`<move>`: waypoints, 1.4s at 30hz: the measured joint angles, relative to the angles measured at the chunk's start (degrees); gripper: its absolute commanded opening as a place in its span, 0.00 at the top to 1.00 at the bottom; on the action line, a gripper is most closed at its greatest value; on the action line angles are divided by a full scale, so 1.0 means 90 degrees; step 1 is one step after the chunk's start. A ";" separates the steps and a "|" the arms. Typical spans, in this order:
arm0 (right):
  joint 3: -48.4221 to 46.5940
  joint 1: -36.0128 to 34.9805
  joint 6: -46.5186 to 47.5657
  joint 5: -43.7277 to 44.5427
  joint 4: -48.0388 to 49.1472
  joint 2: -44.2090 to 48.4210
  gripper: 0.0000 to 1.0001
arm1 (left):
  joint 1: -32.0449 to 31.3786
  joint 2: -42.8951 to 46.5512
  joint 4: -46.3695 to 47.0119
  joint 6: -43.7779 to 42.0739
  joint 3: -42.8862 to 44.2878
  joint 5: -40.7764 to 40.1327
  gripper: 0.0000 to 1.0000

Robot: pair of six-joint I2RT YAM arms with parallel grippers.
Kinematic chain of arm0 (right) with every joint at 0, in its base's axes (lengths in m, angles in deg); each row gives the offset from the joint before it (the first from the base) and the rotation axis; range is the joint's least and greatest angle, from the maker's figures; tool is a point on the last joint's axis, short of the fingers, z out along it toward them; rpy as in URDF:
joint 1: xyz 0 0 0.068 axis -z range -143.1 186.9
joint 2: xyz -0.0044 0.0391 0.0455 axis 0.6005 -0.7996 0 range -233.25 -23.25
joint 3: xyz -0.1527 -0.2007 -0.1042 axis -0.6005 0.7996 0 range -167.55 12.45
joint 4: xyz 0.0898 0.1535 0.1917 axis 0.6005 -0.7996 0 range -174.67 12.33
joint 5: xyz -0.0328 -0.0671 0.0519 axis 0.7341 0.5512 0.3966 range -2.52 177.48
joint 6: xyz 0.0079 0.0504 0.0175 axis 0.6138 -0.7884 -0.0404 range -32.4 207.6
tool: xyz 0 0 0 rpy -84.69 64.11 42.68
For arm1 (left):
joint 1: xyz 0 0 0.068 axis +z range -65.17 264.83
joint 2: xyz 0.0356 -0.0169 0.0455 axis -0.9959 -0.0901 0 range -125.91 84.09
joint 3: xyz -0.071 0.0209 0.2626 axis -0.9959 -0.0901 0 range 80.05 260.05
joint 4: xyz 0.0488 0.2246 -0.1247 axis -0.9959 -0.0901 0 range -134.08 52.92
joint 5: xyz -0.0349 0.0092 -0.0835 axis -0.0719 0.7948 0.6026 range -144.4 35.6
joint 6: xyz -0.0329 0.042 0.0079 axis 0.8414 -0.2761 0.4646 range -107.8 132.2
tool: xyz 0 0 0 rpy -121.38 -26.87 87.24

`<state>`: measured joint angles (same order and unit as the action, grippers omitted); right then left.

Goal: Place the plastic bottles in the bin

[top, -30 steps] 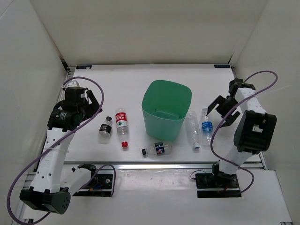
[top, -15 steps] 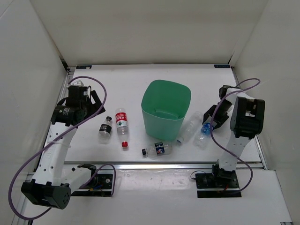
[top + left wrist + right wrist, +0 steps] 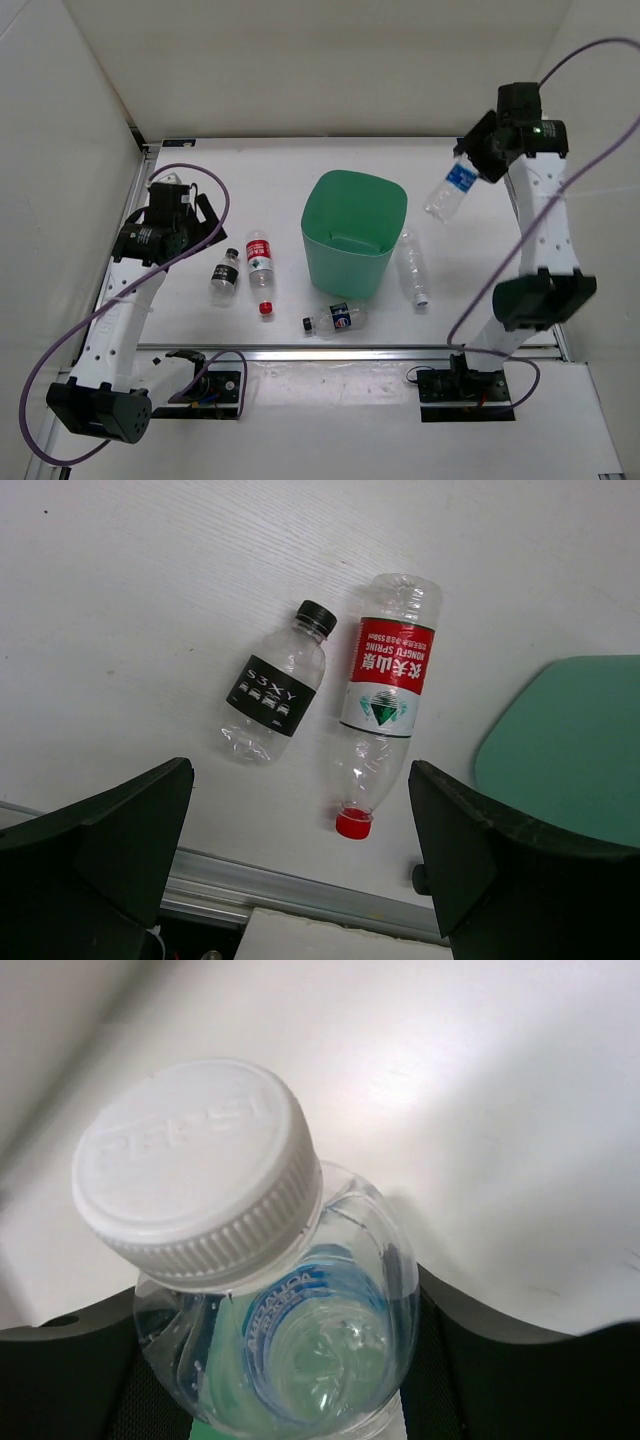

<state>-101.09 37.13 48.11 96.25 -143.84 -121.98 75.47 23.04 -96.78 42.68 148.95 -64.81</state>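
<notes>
- Up at far right, raised off the table: right gripper, pinching the light-blue-label bottle just under its neck.
- Hangs slanted there, base down and towards the bin, right of the rim rather than over the opening.
- From the right wrist: white cap filling the view, dark fingers pressed in on both sides of the bottle's shoulder.
- Over on the left: left gripper spread wide, gripping nothing, hovering just left of and beyond two lying bottles.
- Below it, side by side and not touching: black-label bottle on the left and red-label bottle on the right.
- Red cap pointing to the near edge, black cap to the far side.
- A lane of bare table between the red-label bottle and the bin's left wall.
- Close to the near rail: dark-blue-label bottle, lying crosswise just in front of the bin, little room between it and the table's edge.
- Just right of the bin: unlabelled bottle, lying cap-near; touching the wall or not, cannot tell.
- Broad white strip of table behind the bin, running to the far wall.
- Bin upright mid-table, mouth open upward.
</notes>
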 measured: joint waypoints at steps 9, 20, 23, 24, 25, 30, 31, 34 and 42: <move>-0.0651 -0.1914 0.0010 -0.0712 0.1481 0.1792 0.61 | -0.0185 -0.0170 0.0245 0.0097 -0.0056 0.0087 0.00; -0.0495 -0.3014 0.0238 -0.0085 0.0954 0.0345 0.00 | -0.0233 -0.0104 0.0316 0.0117 -0.0214 0.0134 0.00; -0.0053 -0.2475 0.0187 0.0379 0.1030 0.0967 0.00 | -0.0233 -0.0056 0.0304 0.0112 -0.0296 0.0090 0.00; 0.0177 -0.2234 0.0163 0.0515 0.1086 0.1241 0.00 | -0.0233 -0.0034 0.0296 0.0112 -0.0321 0.0083 0.00; 0.0559 -0.1940 0.0134 0.0622 0.1231 0.1583 0.00 | -0.0233 -0.0024 0.0284 0.0112 -0.0325 0.0070 0.00; 0.2671 -0.1008 0.0287 0.0809 0.1617 0.2501 0.00 | -0.0233 0.0063 0.0287 0.0112 -0.0367 0.0034 0.00; 0.3147 -0.0947 0.0357 0.0704 0.1719 0.2501 0.00 | -0.0233 0.0078 0.0287 0.0112 -0.0408 0.0034 0.00; 0.4371 -0.0733 0.0585 0.0216 0.2123 0.2059 0.00 | -0.0233 0.0087 0.0270 0.0112 -0.0542 0.0034 0.00; 0.5314 -0.0406 0.1481 -0.1073 0.2841 0.1392 0.00 | -0.0233 0.0097 0.0243 0.0117 -0.0903 0.0066 0.00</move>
<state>-53.26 33.48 61.44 86.59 -118.27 -109.46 73.37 23.91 -94.60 43.73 140.82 -64.22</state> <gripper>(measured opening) 0.998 1.000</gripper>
